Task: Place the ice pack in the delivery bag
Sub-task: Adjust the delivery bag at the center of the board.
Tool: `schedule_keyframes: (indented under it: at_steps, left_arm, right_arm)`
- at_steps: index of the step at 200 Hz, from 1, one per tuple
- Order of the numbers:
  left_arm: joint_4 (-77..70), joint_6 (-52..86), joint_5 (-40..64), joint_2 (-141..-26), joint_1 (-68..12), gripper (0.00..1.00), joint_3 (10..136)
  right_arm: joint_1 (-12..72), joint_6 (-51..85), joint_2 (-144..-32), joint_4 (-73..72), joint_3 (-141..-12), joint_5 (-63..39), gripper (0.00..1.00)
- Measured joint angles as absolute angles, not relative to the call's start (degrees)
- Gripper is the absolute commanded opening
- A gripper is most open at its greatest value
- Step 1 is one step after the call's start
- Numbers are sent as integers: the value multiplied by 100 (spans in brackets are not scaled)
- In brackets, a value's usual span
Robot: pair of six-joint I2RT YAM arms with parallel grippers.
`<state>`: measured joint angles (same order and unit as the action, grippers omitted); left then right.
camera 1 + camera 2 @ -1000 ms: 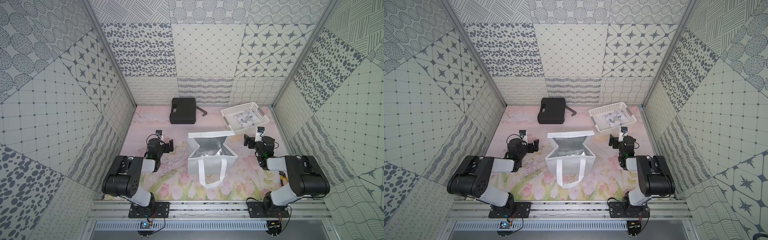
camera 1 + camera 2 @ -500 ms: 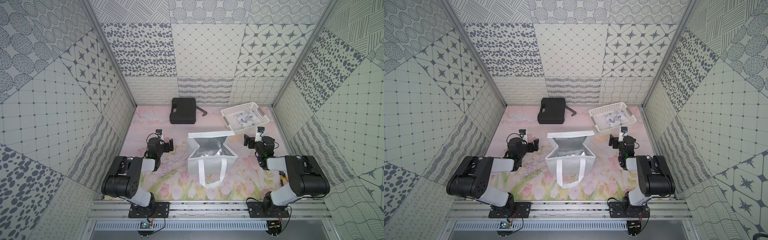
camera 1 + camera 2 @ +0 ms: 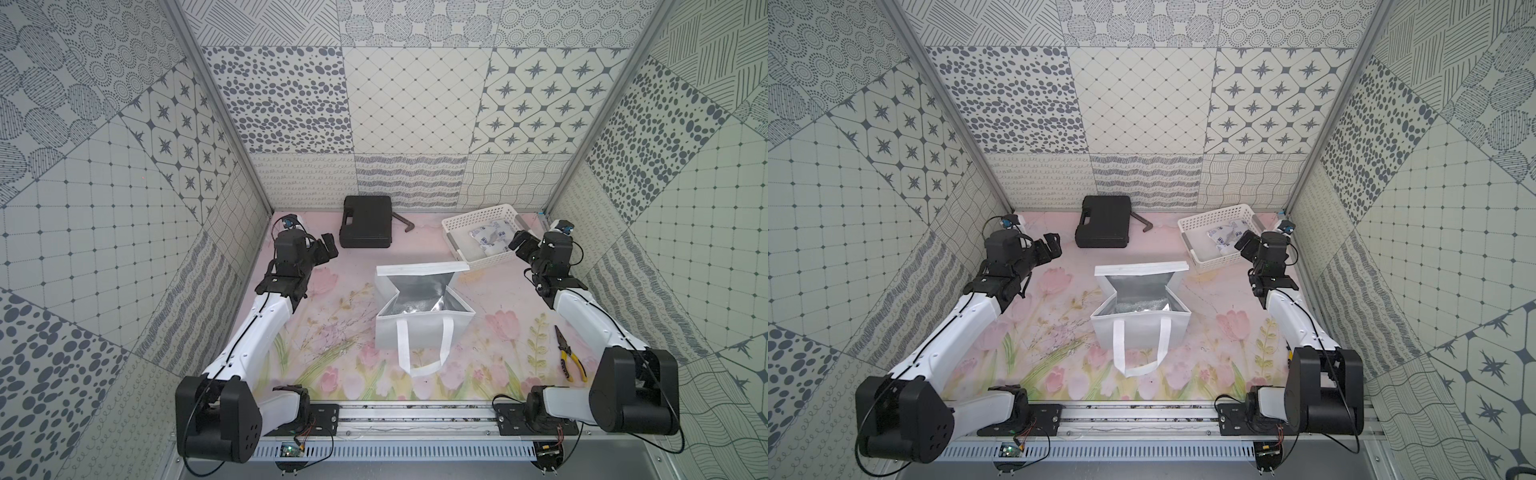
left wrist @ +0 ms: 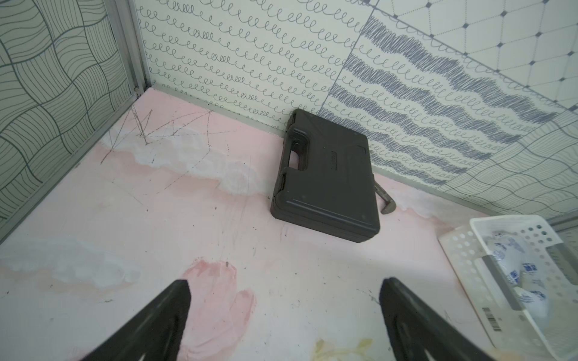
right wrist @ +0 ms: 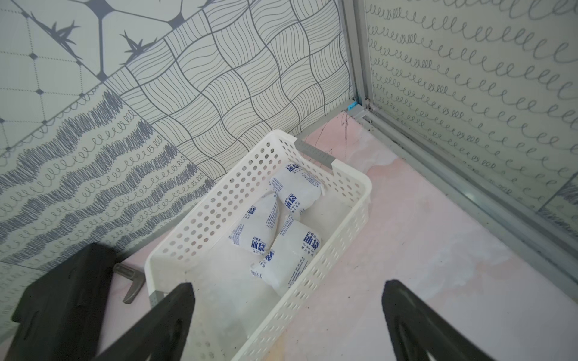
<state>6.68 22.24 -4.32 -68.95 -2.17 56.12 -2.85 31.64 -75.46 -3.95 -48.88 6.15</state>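
Three ice packs (image 5: 287, 253) lie overlapping in the white perforated basket (image 5: 219, 200) at the far right of the desk (image 3: 324, 299). None is in the delivery bag (image 3: 419, 332), which stands open mid-desk with its foil lining exposed and its flap folded back. The right fingers (image 5: 165, 315) are spread wide and empty, hovering over the near end of the basket. The left fingers (image 4: 162, 312) are likewise wide and empty, above bare desk near the black hard case (image 4: 325, 184). The packs appear to be soft, filled pouches in smooth film. Expect them to sag, to slip under light pressure and to carry some weight. Take hold across the plump middle of the nearest pack, not on a sealed edge or corner. Clear the basket wall before closing.
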Motion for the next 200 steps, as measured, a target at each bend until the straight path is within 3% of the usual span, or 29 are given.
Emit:
schedule_keyframes:
  at_steps: [45, 81, 93, 118, 162, 200]
  left_arm:
    - [2456, 2899, -10, -6086, -532, 94, 6200]
    - [3920, 3398, -47, -5605, -1636, 84, 6705]
    - [4364, 3570, -106, -5518, -2069, 77, 6888]
    - [5210, 3944, -237, -5448, -3083, 73, 7325]
    - [6545, 4644, -823, -6228, -5096, 74, 8471]
    - [7430, 5013, -1415, -7389, -5824, 74, 9526]
  right_arm:
    - [1, 3479, -7507, 633, -5452, 106, 99]
    - [611, 3367, -7131, 1168, -5621, 222, 99]
    - [836, 3293, -6993, 1328, -5640, 346, 98]
    - [1240, 3118, -6726, 1564, -5640, 650, 99]
    - [1522, 2950, -6431, 1789, -5627, 1004, 99]
    - [1592, 2910, -6036, 1896, -5424, 1192, 99]
